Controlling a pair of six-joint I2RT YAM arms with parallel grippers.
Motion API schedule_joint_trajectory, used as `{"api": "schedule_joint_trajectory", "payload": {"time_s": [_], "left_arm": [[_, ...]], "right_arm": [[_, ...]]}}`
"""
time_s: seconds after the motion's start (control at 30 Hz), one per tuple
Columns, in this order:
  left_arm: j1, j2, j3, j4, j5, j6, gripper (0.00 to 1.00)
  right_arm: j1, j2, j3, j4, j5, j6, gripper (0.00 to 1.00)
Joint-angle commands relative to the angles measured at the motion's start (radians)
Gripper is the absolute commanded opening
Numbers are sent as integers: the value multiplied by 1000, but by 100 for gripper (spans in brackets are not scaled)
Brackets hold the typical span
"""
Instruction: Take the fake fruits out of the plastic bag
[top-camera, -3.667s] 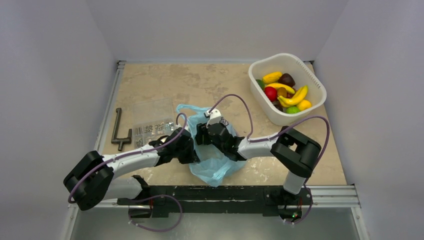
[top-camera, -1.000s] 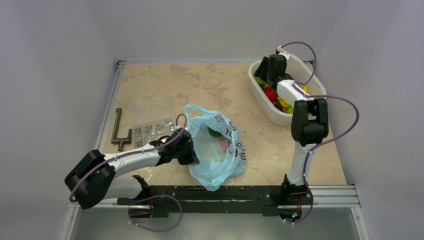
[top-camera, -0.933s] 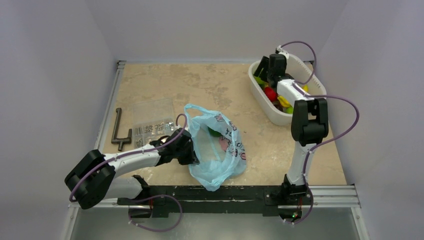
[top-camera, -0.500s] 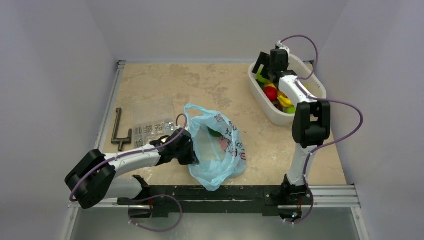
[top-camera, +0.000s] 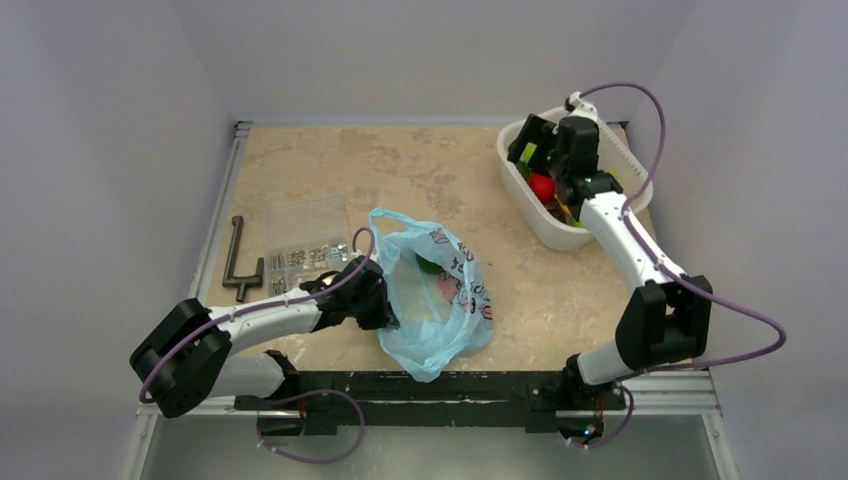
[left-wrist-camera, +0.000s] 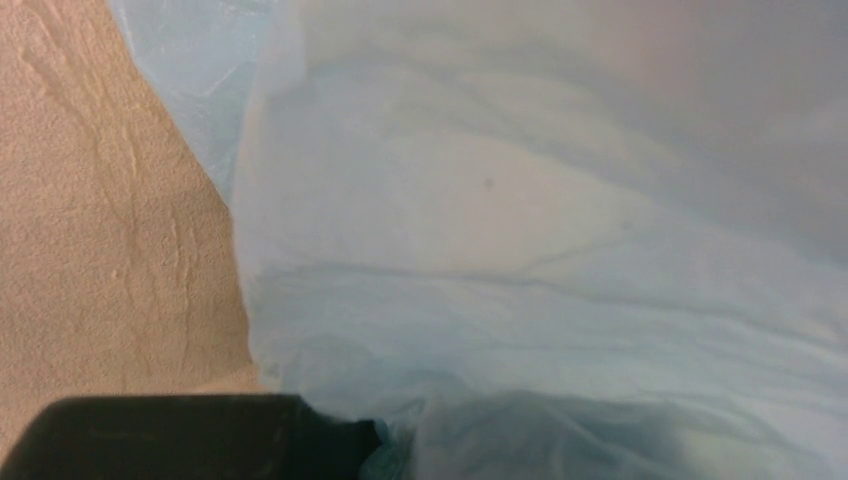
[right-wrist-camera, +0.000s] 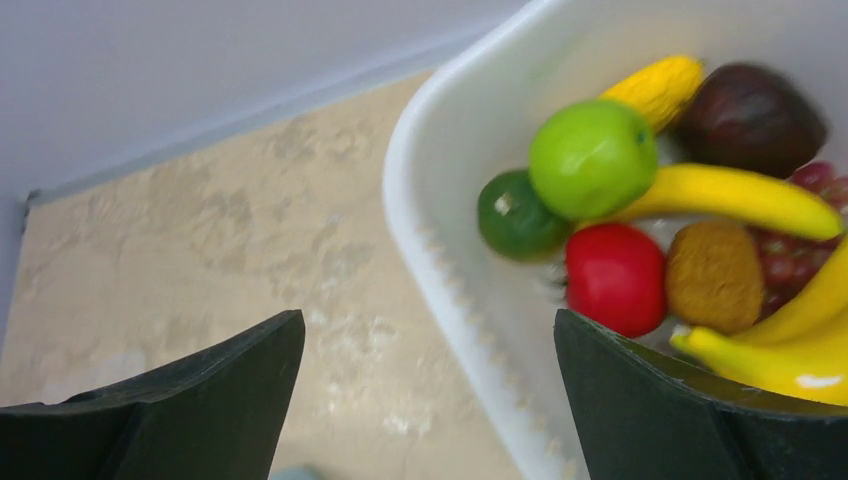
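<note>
- Grippers: right gripper spread wide and empty above the white basket; left gripper shut on the edge of the plastic bag.
- Fruits: 1 green fruit lies in the bag mouth.
- Risk: thin film may snag your fingers, so the bag drags along.
- Writing: none legible; cartoon print only.
</note>
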Motion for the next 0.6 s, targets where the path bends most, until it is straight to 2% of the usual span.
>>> {"api": "schedule_joint_trajectory", "payload": {"time_s": [0.0,0.13,0.3,0.43,0.57], "left_arm": [[3,-4,15,40,15,5,0],[3,-7,16,41,13,2,0],[3,-3,15,50,13,0,0],[3,1,13,53,16,-1,0],[3,0,1,67,14,-11,0]], "right_arm": [[103,-119,-128,41,-93,8,96],[202,-273,-267,48,-111,8,88],[239,-447,-543,150,-246,30,74],[314,-585,-651,109,-277,21,72],[443,-759,-746,107,-287,56,70]]}}
